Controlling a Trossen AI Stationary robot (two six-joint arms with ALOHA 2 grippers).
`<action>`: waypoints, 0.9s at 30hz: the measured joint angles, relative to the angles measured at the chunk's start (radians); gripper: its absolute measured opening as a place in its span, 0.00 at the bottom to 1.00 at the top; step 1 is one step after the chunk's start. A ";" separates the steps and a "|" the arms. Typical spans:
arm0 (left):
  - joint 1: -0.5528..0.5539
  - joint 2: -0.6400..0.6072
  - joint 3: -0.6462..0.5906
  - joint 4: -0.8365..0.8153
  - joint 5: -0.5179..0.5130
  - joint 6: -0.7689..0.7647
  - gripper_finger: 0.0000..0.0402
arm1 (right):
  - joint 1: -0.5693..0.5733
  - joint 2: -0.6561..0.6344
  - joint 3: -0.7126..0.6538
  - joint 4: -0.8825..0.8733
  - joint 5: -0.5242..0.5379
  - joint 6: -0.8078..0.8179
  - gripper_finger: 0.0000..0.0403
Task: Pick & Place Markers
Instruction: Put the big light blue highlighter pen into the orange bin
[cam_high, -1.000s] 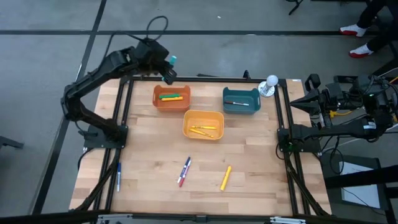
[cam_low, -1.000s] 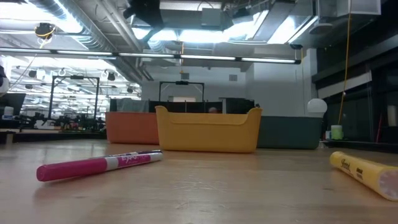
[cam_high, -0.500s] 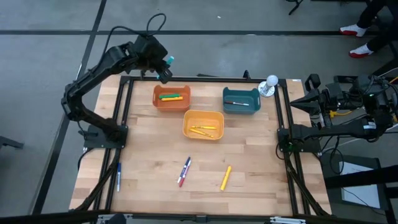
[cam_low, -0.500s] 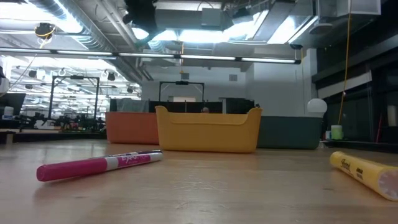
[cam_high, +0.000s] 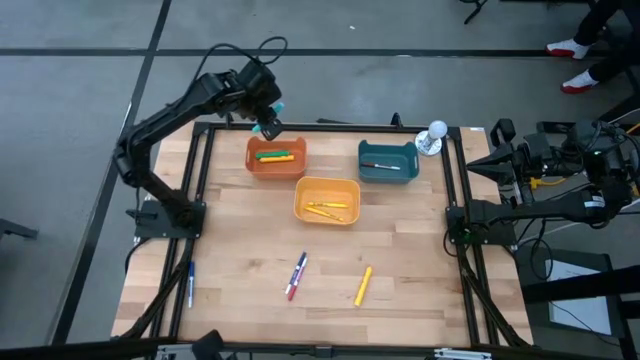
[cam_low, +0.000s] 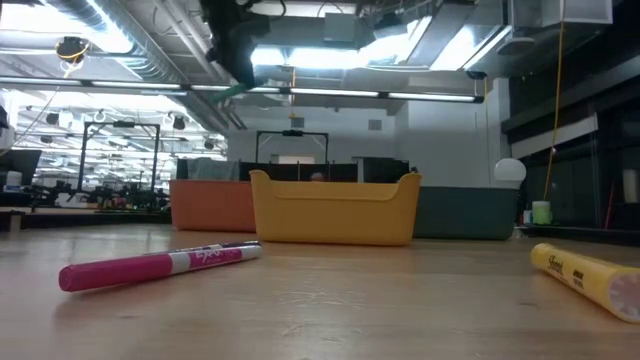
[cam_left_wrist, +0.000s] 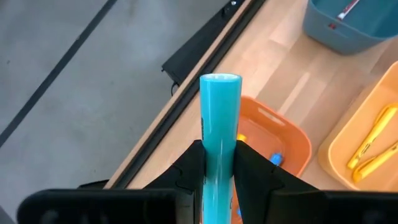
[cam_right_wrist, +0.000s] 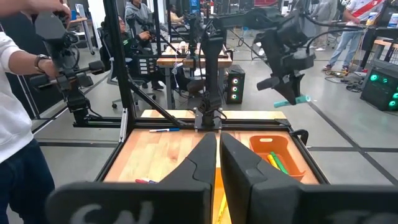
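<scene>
The wooden table (cam_high: 240, 250) carries three bins toward its far side: an orange bin (cam_high: 276, 157) at left, a yellow bin (cam_high: 327, 200) nearer the middle and a teal bin (cam_high: 388, 161) at right, each holding markers. The left gripper (cam_high: 268, 124) hangs above the table's far left edge, just beyond the orange bin, its jaws clamped on a teal marker (cam_left_wrist: 219, 134) that sticks out past the fingertips. The right gripper (cam_right_wrist: 217, 152), fingers nearly together and empty, waits off the table's right side. Loose markers lie near: a pink marker (cam_low: 160, 265), a yellow marker (cam_high: 363, 286), a blue marker (cam_high: 190, 284) at left.
</scene>
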 joint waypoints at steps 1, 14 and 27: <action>0.000 0.005 0.000 0.001 0.000 0.004 0.15 | 0.000 0.000 0.000 0.000 0.000 0.000 0.06; -0.010 0.021 -0.089 0.025 0.026 0.025 0.15 | 0.000 0.000 0.000 0.000 0.000 0.000 0.06; -0.010 0.021 -0.219 0.039 0.025 0.107 0.15 | 0.000 0.000 0.000 0.000 0.000 0.000 0.06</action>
